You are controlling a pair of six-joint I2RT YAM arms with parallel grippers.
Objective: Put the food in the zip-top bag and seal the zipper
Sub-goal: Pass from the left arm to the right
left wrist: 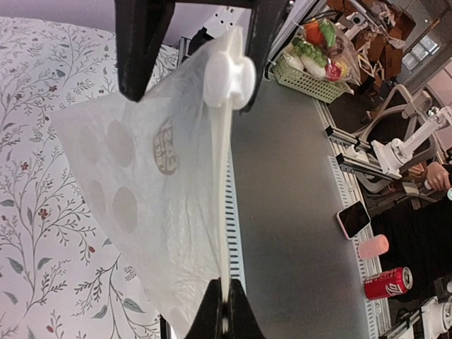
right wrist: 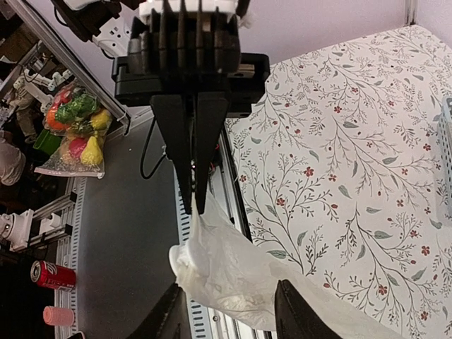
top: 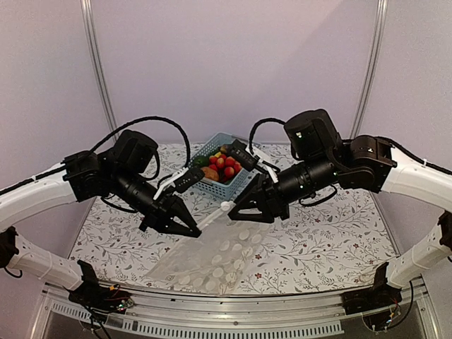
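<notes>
Robotics lab: aluminium-framed booth (top: 98, 70), other robot rigs (left wrist: 404, 145) nearby.

The clear, floppy plastic zip-top bag (top: 226, 251) with large white polka dots hung from the grippers above the flowered surface (top: 318, 233). Its lower part hung loose, and its mouth end was raised and stretched taut on edge. Along that mouth ran the zipper (left wrist: 224, 183), a thin pale press-seal strip carrying a round white slider piece (left wrist: 229, 78). The food (top: 222, 166), small red, green, yellow and brown fruit and vegetable pieces, sat heaped in a light-blue slotted basket (top: 229, 187) just beyond the bag.
</notes>
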